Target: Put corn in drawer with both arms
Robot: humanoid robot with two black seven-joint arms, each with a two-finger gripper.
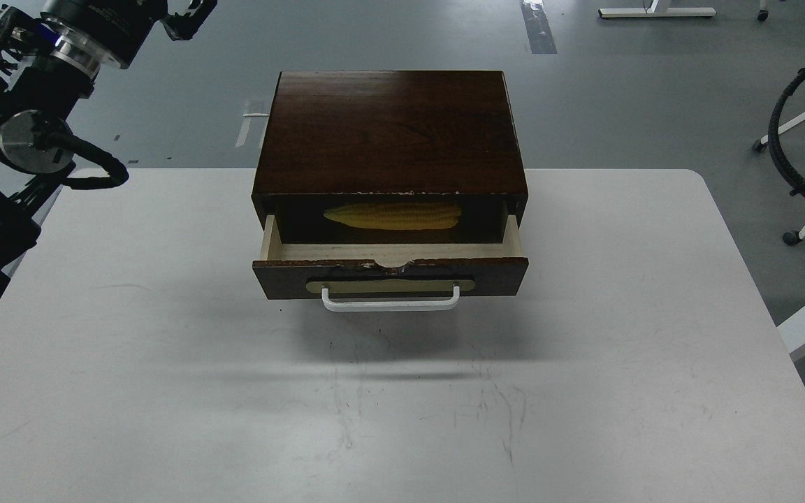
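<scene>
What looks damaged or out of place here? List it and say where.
The drawer has a chipped top edge on its dark front, with a notch near the middle above the white handle. The box shows similar chipping along its front lip. The drawer stands partly open with the corn inside. Nothing else stands out.

Grey floor (626, 91) with tape strips behind the scuffed white counter (584, 391); white frames, perhaps wheeled furniture (804, 175), stand right.
</scene>
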